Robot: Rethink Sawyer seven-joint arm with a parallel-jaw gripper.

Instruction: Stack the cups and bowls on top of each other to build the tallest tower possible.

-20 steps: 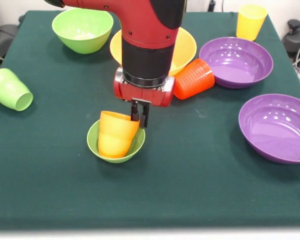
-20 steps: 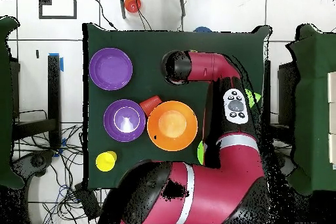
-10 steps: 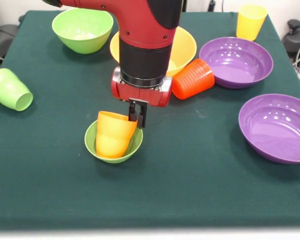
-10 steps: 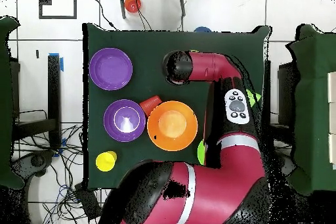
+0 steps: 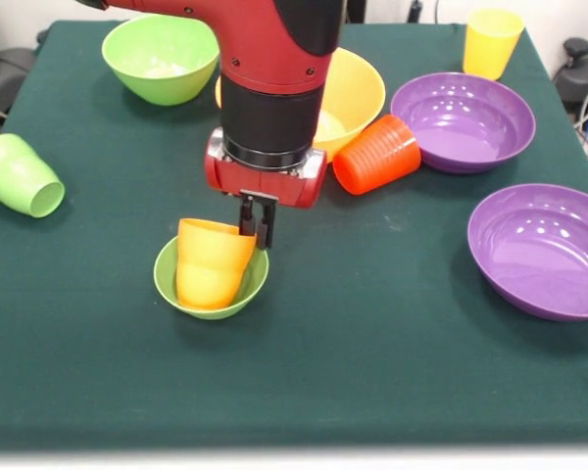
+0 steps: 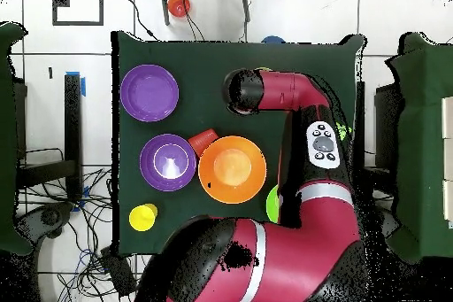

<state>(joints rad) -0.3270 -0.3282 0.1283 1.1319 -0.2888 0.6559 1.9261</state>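
Observation:
The orange cup (image 5: 208, 262) stands tilted, mouth up, inside the small light-green bowl (image 5: 167, 284) on the green cloth. My gripper (image 5: 256, 227) is shut on the cup's right rim. In the overhead view the arm (image 6: 265, 91) hides the gripper, this cup and this bowl. Behind the arm sits the large orange-yellow bowl (image 5: 358, 88), with the red cup (image 5: 377, 155) on its side against it. Two purple bowls (image 5: 463, 119) (image 5: 544, 250) sit at the right. No tower shows.
A yellow cup (image 5: 490, 41) stands upright at the far right corner. A light-green cup (image 5: 18, 174) lies on its side near the left edge. A medium light-green bowl (image 5: 162, 57) sits at the far left.
In the front view my gripper has moved left. The orange cup and the small green bowl under it have shifted left with it.

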